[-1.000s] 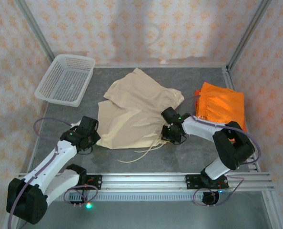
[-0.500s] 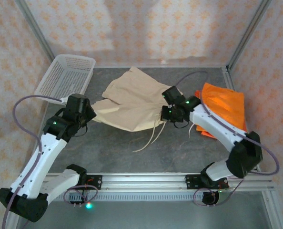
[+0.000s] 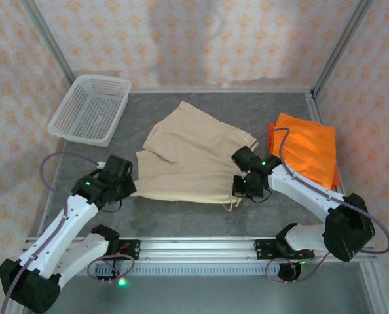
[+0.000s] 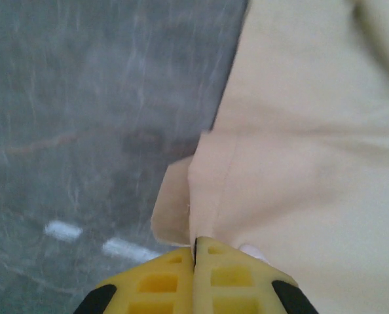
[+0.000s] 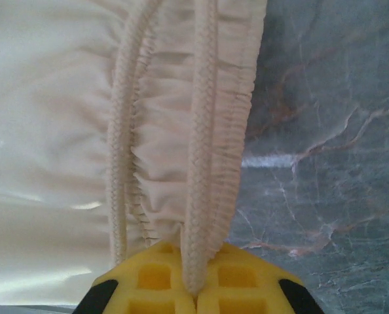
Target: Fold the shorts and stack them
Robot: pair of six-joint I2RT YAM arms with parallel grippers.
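Note:
The cream-beige shorts (image 3: 194, 157) lie spread in the middle of the table. My left gripper (image 3: 130, 189) is shut on their near left corner, and in the left wrist view the yellow fingers (image 4: 234, 278) pinch the cloth edge (image 4: 211, 190). My right gripper (image 3: 238, 192) is shut on the near right corner. Its fingers (image 5: 240, 284) clamp the gathered waistband (image 5: 240, 118) and a drawstring (image 5: 200, 163). Folded orange shorts (image 3: 307, 152) lie at the right, beyond the right arm.
A white mesh basket (image 3: 90, 108) stands at the far left. The frame's metal rail (image 3: 201, 247) runs along the near edge. Bare grey tabletop (image 3: 181, 219) lies between the shorts and the rail.
Both grippers carried the cream shorts up and toward the back, then pulled them back to the near side and down. The cloth lies flatter and wider, and the drawstrings no longer trail loose.

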